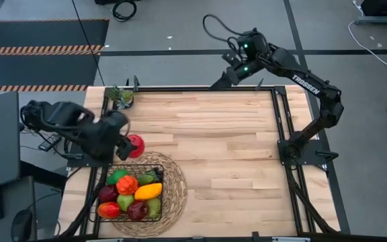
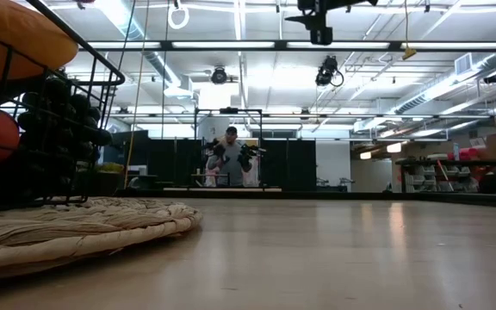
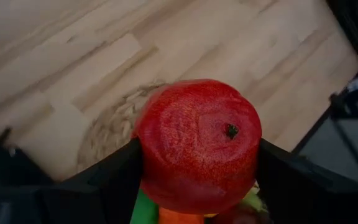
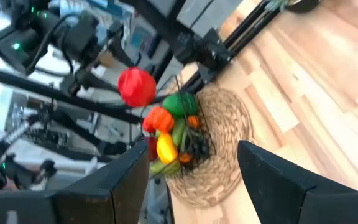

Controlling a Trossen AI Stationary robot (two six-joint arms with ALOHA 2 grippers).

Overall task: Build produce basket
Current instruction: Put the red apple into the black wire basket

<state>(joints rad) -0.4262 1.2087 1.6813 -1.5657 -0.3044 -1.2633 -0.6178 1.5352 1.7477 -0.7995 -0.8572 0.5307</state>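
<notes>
Left hand (image 1: 127, 145): closed on a red apple (image 3: 196, 144), held in the air just beyond the basket's (image 1: 107, 173) far rim; basket: black wire mesh, on a round woven mat (image 1: 173, 178) at the desk's (image 1: 220, 141) near left corner, filled with produce (image 1: 130, 193); potted plant (image 1: 121, 96): far left corner; right hand (image 4: 188, 177): fingers apart, empty, raised beyond the far edge.

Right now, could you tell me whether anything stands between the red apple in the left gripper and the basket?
Nothing visible does. The left gripper holds the red apple in the air, just beyond the basket's far rim. The basket is already heaped with produce, so free room is scarce.
</notes>
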